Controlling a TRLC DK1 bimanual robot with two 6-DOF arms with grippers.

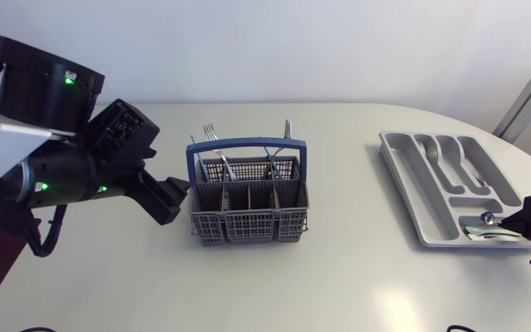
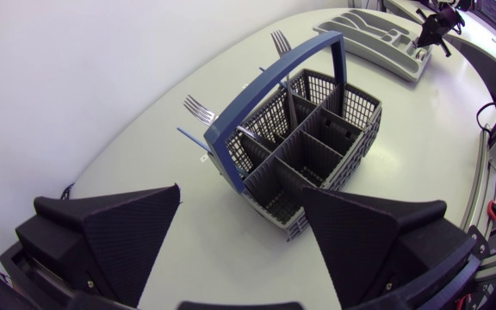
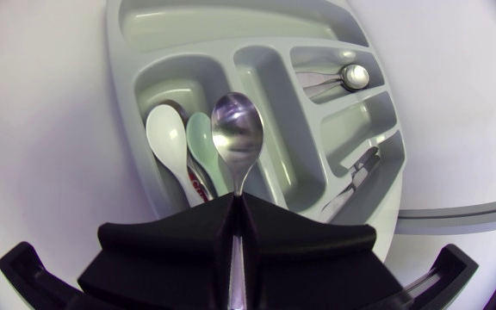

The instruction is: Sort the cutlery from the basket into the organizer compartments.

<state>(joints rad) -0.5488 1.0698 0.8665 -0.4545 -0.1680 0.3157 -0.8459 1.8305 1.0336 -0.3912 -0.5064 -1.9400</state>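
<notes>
The grey cutlery basket (image 1: 247, 210) with a blue handle stands mid-table. Forks (image 1: 210, 132) and other cutlery stick up from its rear compartments; the front ones look empty. My left gripper (image 1: 175, 201) hovers open just left of the basket, which lies ahead of its fingers (image 2: 119, 228) in the left wrist view. The grey organizer (image 1: 404, 175) lies at the right. My right gripper (image 3: 237, 202) is shut on a metal spoon (image 3: 238, 133), held above the organizer's near end (image 1: 431, 235), over the compartment with a white and a pale green spoon.
A small metal spoon (image 3: 351, 77) lies in a short organizer compartment and knives (image 3: 351, 176) in another beside it. The organizer (image 2: 373, 34) sits close to the table's right edge. Bare tabletop lies between basket and organizer.
</notes>
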